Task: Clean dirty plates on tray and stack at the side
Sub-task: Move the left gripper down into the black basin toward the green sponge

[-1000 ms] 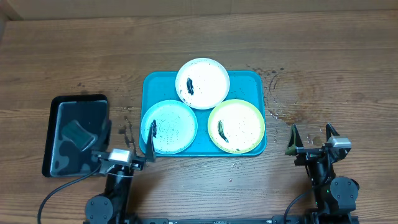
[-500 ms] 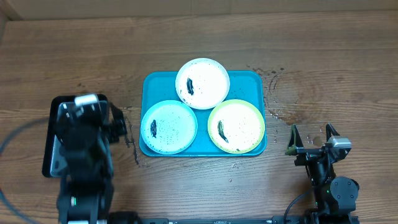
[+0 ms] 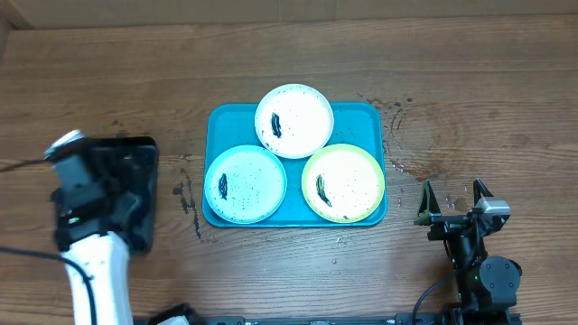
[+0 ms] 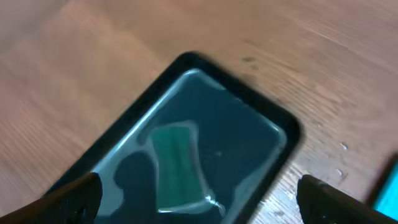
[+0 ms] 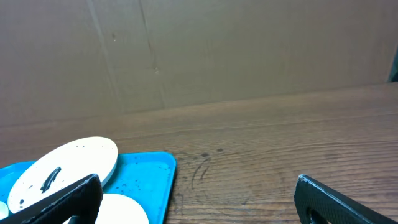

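Left tool (image 4: 199, 183): spread wide, above the black tray (image 4: 249, 124), left of frame.
Right tool (image 3: 452, 202): spread wide, empty, lower right.
Plates (image 3: 293, 120): three on tray (image 3: 372, 115), centre, well apart from both tools.

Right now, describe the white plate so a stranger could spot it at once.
Find the turquoise tray on the table. Of three plates on it, the white plate is the lone far one, overhanging the rim. The blue plate and green plate share the near row.

The wooden table (image 3: 298, 271) carries the turquoise tray (image 3: 361, 113) near its middle and a black tray (image 4: 249, 124) to the left.
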`<state>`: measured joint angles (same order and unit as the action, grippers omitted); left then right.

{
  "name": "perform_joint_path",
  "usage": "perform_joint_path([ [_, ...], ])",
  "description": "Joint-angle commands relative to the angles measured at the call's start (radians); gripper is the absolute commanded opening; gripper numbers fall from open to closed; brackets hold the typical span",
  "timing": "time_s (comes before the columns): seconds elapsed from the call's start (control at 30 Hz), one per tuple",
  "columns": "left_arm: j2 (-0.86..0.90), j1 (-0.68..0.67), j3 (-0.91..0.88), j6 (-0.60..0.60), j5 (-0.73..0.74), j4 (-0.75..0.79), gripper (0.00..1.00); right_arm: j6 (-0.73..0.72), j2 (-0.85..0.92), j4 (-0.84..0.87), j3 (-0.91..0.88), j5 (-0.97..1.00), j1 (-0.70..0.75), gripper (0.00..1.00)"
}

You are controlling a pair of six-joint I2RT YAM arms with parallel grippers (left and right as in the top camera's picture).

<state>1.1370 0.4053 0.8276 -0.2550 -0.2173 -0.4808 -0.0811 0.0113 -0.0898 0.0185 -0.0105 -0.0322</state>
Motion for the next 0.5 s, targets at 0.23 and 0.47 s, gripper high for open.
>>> perform_joint_path([
  [0.23,0.160,0.286,0.019,-0.117,0.472,-0.022,1.00,0.003,-0.008,0.006,-0.010,0.010,0.006,1.00],
  [0.47,0.303,0.280,0.215,-0.082,0.374,-0.273,1.00,0.003,-0.008,0.006,-0.010,0.010,0.006,1.00],
])
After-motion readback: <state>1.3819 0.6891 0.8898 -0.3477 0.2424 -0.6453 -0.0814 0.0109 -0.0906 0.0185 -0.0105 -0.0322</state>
